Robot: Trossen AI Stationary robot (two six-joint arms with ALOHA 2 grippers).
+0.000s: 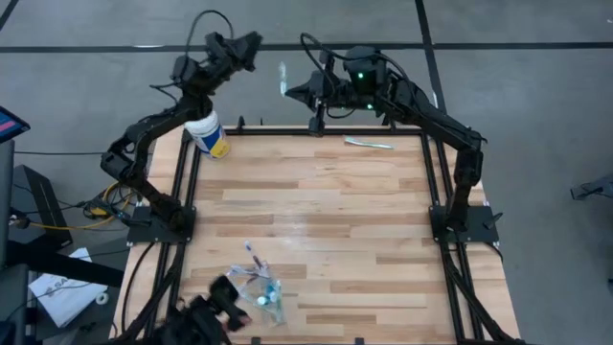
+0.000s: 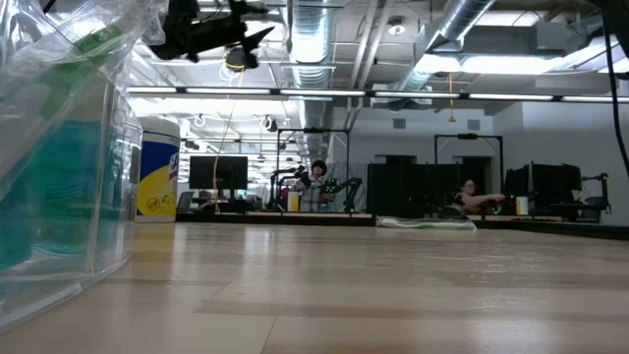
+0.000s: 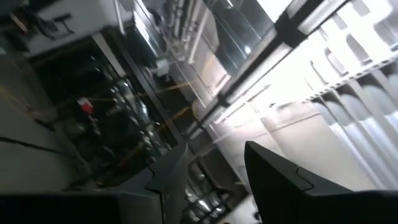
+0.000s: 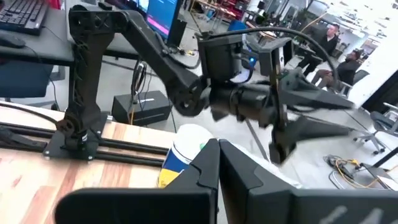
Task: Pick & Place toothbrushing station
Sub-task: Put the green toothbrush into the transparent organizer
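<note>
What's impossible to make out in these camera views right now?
1. Holder: contents too small to count in the high view; cut off by the left edge in the low view.
2. Pale thing beside right gripper: too small to identify or tell if held.
3. Left gripper: its wrist view shows ceiling, no table.

Both arms are raised beyond the table's far edge, left gripper (image 1: 251,43) parted, right gripper (image 1: 290,90) closed

Your clear plastic holder (image 1: 261,286) with brushes and teal tubes sits at the desk's near edge; one toothbrush (image 1: 369,144) lies flat at the far edge.
</note>
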